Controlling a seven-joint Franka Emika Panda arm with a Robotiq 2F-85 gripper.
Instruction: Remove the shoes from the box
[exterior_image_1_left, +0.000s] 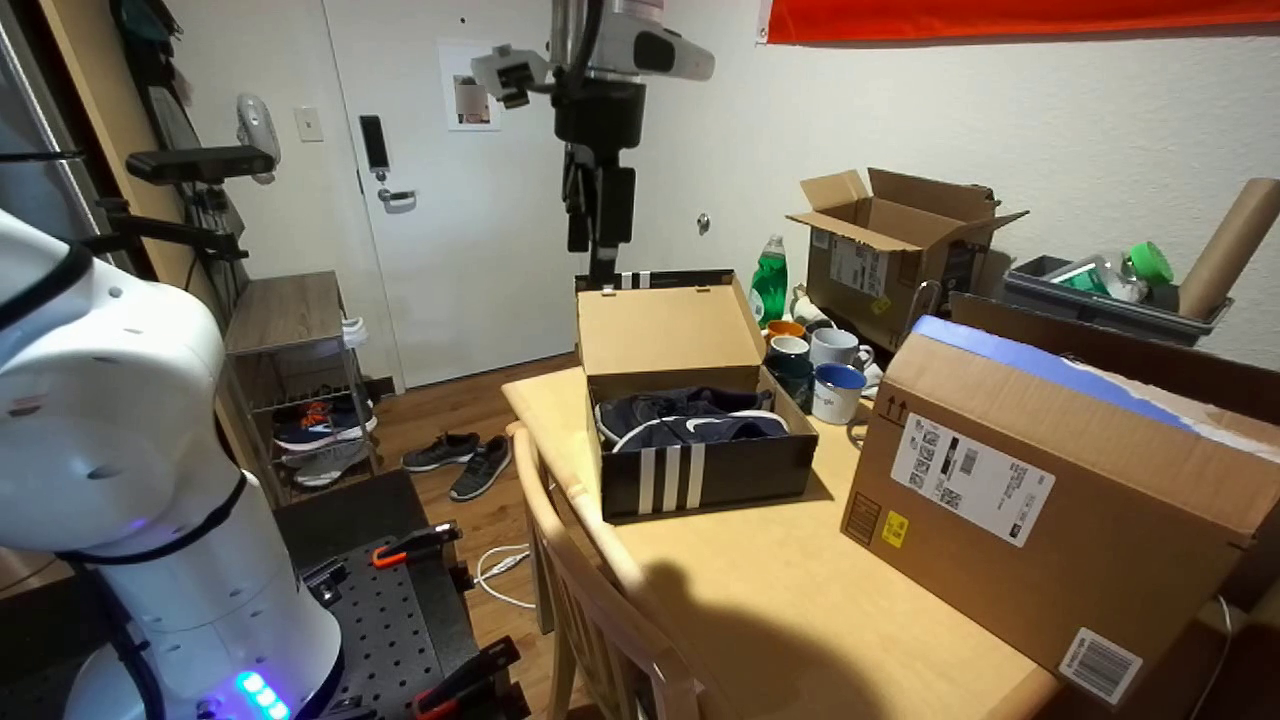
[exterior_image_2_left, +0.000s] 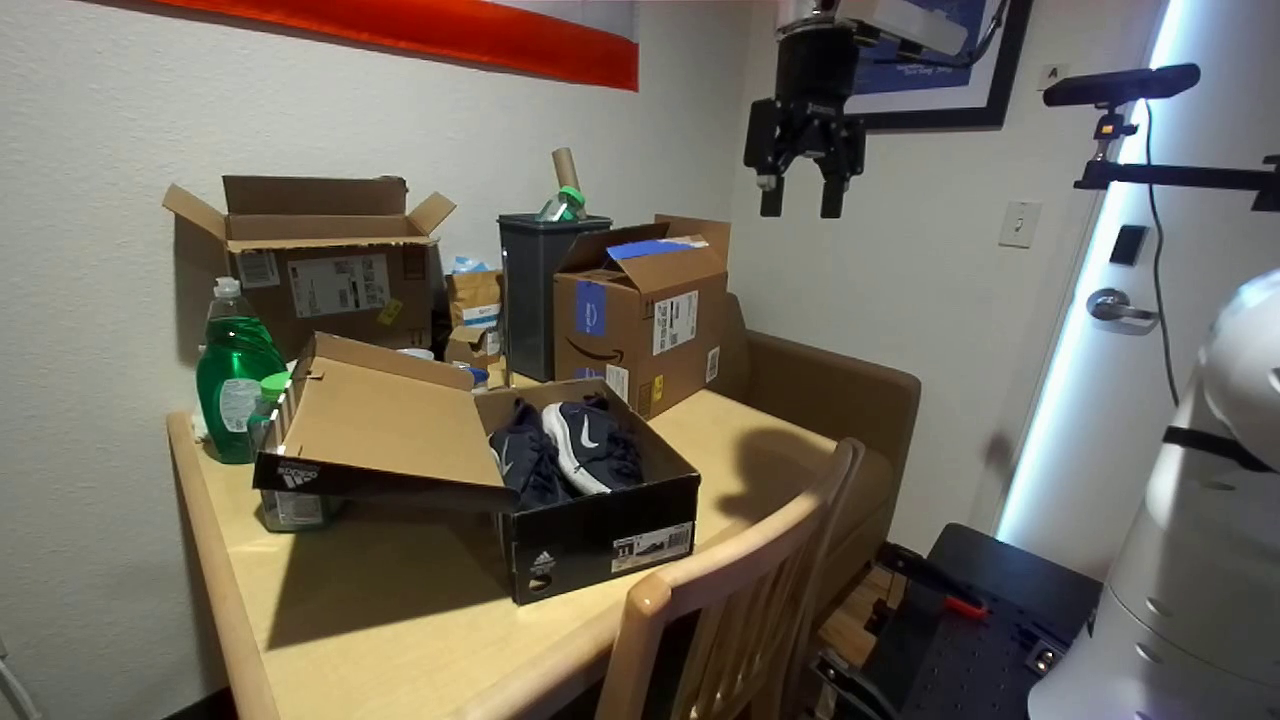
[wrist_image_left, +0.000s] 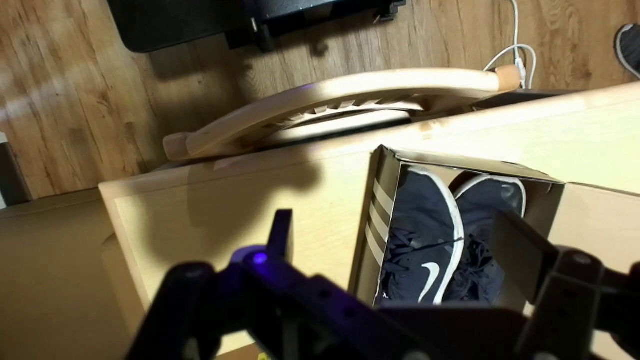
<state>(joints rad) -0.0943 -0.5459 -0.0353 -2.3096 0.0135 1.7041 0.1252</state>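
Nike sneakers (exterior_image_2_left: 595, 450), navy with white swooshes, are seen side by side inside the open Adidas shoebox (exterior_image_2_left: 580, 530) in all three views. The size label (exterior_image_2_left: 652, 547) is shown in an exterior view; the white stripes (exterior_image_1_left: 671, 480) on the box's side are shown in an exterior view and in the wrist view. Mugs (exterior_image_1_left: 836, 400) are shown plainly in an exterior view, but are mostly hidden behind the turned-back lid (exterior_image_2_left: 385, 405) in an exterior view. The gripper (exterior_image_2_left: 801, 205) is held well above the wooden table (exterior_image_1_left: 780, 545), its jaws released and spread wide, as can be told in an exterior view and from the wrist view; the fingertips (exterior_image_1_left: 603, 262) are overlapped in an exterior view.

A corner of the shoebox is set just beside the table's edge, along which the wooden chair (wrist_image_left: 350, 90) is placed. Open room is found on the tabletop between the striped side and the table's end near the brown sofa (exterior_image_2_left: 850, 390), flanked by the Amazon carton (exterior_image_2_left: 640, 335) and the chair. On the lid's side, room is narrowed by the dish soap bottle (exterior_image_2_left: 238, 385). The shoebox's mouth is left uncovered.
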